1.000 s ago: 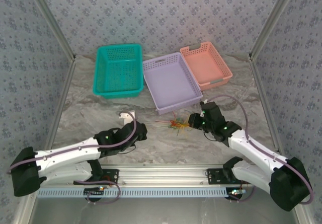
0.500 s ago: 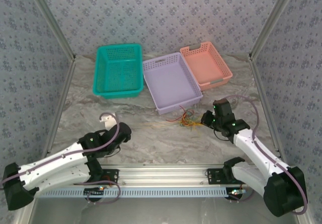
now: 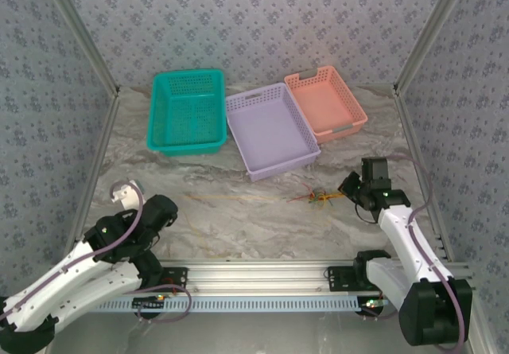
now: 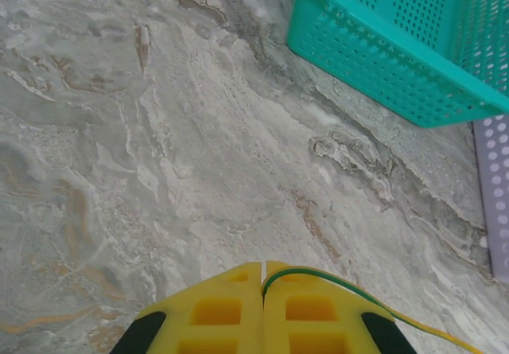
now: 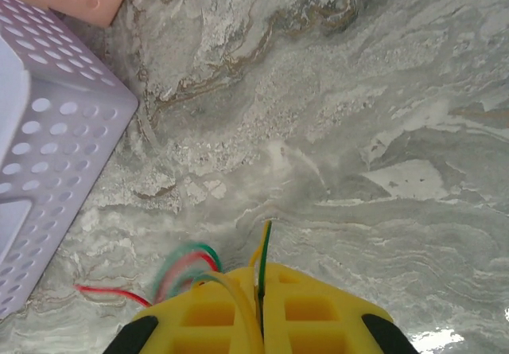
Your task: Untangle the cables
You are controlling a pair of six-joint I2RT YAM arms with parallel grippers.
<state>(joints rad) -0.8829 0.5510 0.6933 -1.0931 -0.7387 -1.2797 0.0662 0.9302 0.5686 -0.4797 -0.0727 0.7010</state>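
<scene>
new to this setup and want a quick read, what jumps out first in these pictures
A teal basket, a purple basket and a pink basket line the back of the table. In front of them a small clump of coloured cables lies by the right tool, which is shut on several strands. One thin strand stretches left to the left tool, shut on it.
</scene>
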